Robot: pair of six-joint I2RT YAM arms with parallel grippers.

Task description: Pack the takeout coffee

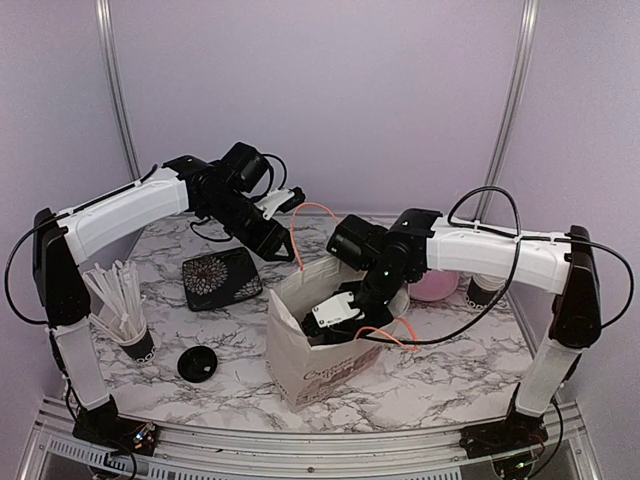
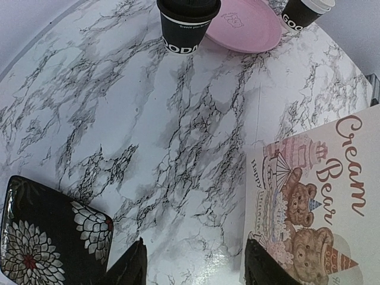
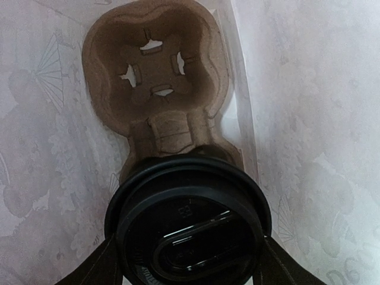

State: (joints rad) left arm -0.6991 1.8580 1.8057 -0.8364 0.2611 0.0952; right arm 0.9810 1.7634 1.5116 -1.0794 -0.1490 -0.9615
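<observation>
Marble-print bench (image 1: 450,370) carries the lot. White paper bag (image 1: 310,365) with a bear print stands at centre, mouth up so cups can go in from above. Right arm enters it from 3 o'clock. Left end effector (image 2: 196,270) hovers at the bag's 10 o'clock corner, fingers spread wide with nothing between them. Orange handle (image 1: 300,215) loops up beside it; contact cannot be told, but it is likely placed there to keep the mouth open. Black floral tray (image 1: 222,277) sits at the bag's 9 o'clock, pink plate (image 2: 243,24) at its 2 o'clock. Brown pulp carrier (image 3: 157,77) lies flat on the bag floor, its far well bare. Cup of straws (image 1: 130,325) stands at 8 o'clock. Right end effector (image 3: 190,264) is clamped round a lidded cup (image 3: 190,225), kept upright, presumably so nothing spills. It hangs over the carrier's nearer well and by my judgement is not yet seated. Second lidded cup (image 2: 187,24) and an open cup (image 2: 303,12) wait on either side of the plate. Loose lid (image 1: 197,364) lies near the straws, probably meant for the open cup.
</observation>
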